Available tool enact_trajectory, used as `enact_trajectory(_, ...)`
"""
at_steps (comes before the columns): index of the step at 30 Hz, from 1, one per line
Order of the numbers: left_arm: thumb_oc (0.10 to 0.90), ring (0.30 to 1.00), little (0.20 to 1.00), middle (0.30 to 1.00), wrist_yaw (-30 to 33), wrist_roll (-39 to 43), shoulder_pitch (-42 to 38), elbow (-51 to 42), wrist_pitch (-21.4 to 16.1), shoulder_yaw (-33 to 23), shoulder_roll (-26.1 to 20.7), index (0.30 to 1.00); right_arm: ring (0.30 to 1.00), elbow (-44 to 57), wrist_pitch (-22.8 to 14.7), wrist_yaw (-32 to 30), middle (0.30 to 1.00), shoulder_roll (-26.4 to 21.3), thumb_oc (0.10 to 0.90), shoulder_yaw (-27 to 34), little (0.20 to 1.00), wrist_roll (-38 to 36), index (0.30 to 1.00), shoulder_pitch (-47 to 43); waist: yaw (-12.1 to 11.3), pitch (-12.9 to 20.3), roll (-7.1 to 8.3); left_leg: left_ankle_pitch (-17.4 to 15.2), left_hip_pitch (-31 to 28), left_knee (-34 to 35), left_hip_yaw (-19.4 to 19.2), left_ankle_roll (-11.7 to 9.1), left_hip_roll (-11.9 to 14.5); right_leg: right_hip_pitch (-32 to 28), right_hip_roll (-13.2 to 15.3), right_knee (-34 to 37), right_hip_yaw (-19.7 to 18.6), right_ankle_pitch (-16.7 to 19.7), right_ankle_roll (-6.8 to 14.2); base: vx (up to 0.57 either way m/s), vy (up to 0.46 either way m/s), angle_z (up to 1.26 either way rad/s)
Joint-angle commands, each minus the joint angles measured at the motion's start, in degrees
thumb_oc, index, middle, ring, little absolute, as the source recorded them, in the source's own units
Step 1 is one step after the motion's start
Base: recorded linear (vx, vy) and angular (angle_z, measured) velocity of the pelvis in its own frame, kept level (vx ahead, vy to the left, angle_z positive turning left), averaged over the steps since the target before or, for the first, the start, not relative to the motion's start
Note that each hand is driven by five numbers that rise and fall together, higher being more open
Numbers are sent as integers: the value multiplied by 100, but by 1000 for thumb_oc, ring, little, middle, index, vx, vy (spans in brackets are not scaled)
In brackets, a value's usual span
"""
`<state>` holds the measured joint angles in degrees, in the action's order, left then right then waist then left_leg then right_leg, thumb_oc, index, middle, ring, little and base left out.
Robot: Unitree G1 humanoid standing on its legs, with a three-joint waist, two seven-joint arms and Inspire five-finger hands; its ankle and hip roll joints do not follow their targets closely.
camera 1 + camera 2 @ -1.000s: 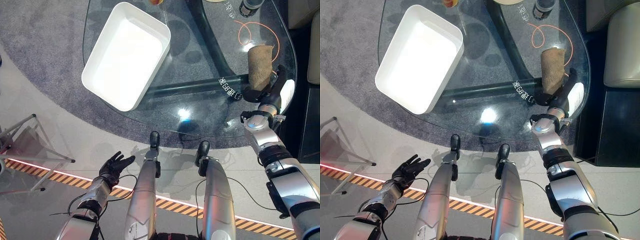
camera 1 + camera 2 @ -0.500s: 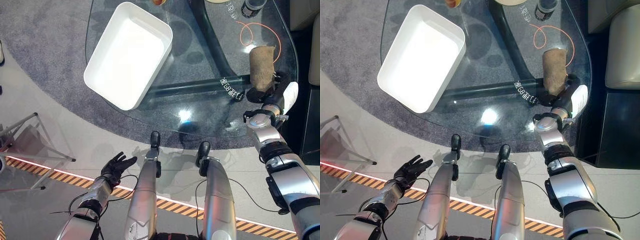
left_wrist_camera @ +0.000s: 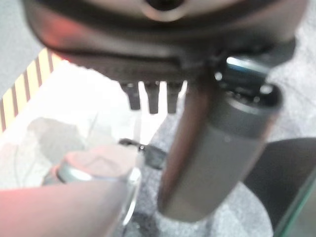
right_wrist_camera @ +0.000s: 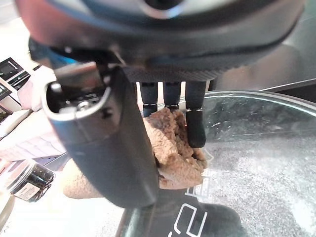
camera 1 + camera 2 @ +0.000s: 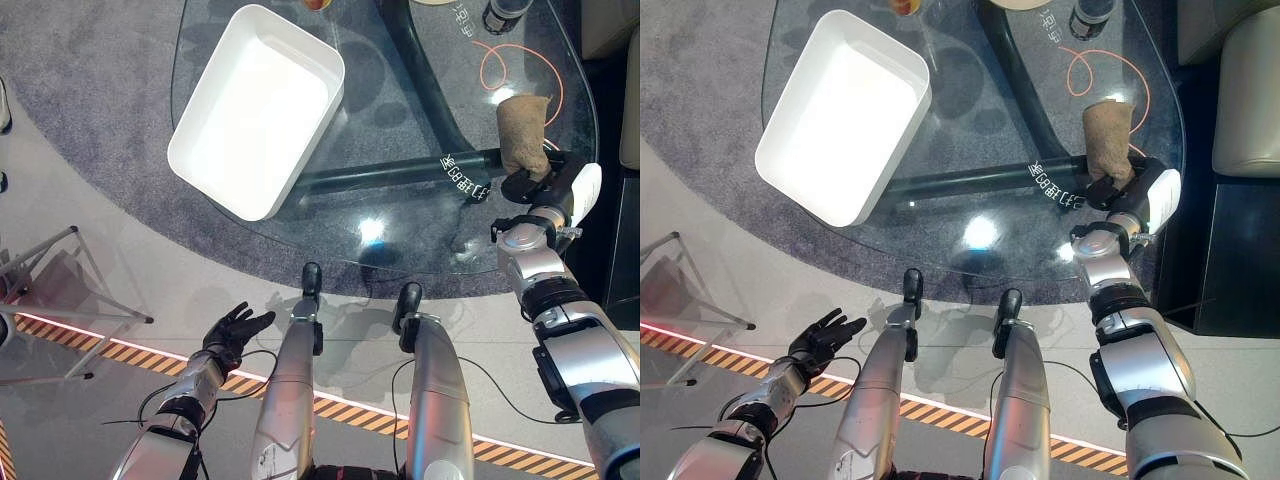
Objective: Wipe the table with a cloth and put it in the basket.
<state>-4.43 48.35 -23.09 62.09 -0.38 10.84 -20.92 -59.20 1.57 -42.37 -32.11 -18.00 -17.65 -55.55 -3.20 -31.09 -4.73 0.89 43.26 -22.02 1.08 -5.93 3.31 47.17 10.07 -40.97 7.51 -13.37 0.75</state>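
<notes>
A brown cloth lies on the right side of the glass table, and its near end is bunched up. My right hand rests on that near end. The right wrist view shows its fingers curled down into the cloth, with the thumb against the cloth's side. A white rectangular basket stands at the table's left, with nothing in it. My left hand hangs open low over the floor at the lower left, far from the table.
An orange cable loop and a dark jar lie beyond the cloth. A metal folding stand sits on the floor at the left, beside a yellow-black striped line. A light seat borders the table's right.
My right hand has stayed at the cloth's near end and curled its fingers on it. The cloth looks more bunched up. The left hand has barely moved.
</notes>
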Motion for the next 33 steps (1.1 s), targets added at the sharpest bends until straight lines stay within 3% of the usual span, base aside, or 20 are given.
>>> enact_trajectory(1, 800, 900, 900, 900, 81, -94, 29, 257, -32, 54, -140, 900, 300, -24, -221, 51, 300, -503, 100, -95, 200, -12, 300, -155, 1, 129, -129, -532, 1, -703, -236, 475, -364, -105, -268, 742, 3, 742, 136, 0, 0, 0)
enact_trajectory(12, 800, 900, 900, 900, 92, -87, 23, 227, -17, 61, -146, 900, 300, 57, -220, 240, 300, -510, 100, -201, 200, 71, 300, -190, -4, 129, -118, -509, -20, -651, -241, 468, -367, -132, -273, 797, 29, 760, 142, 0, 0, 0)
enact_trajectory(21, 800, 900, 900, 900, 132, -97, 32, 151, -1, 69, -135, 900, 300, 695, -174, 633, 300, -443, 100, -609, 200, 552, 300, -302, -7, 129, -105, -468, -26, -592, -241, 453, -382, -135, -276, 842, 50, 774, 144, 0, 0, 0)
enact_trajectory(25, 800, 900, 900, 900, 151, -127, 67, 61, 7, 32, -105, 900, 300, 1378, 129, 1005, 300, -348, 100, -1146, 200, 1068, 300, -442, -32, 129, -107, -420, -54, -523, -265, 437, -402, -168, -268, 894, 83, 769, 132, 0, 0, 0)
enact_trajectory(33, 800, 900, 900, 900, 109, -166, 82, 45, -20, 19, -37, 900, 300, 1833, 307, 1610, 300, -196, 100, -1694, 200, 1561, 300, -562, -63, 129, -141, -365, -109, -426, -303, 413, -429, -224, -254, 985, 123, 759, 101, -1, 2, 0)
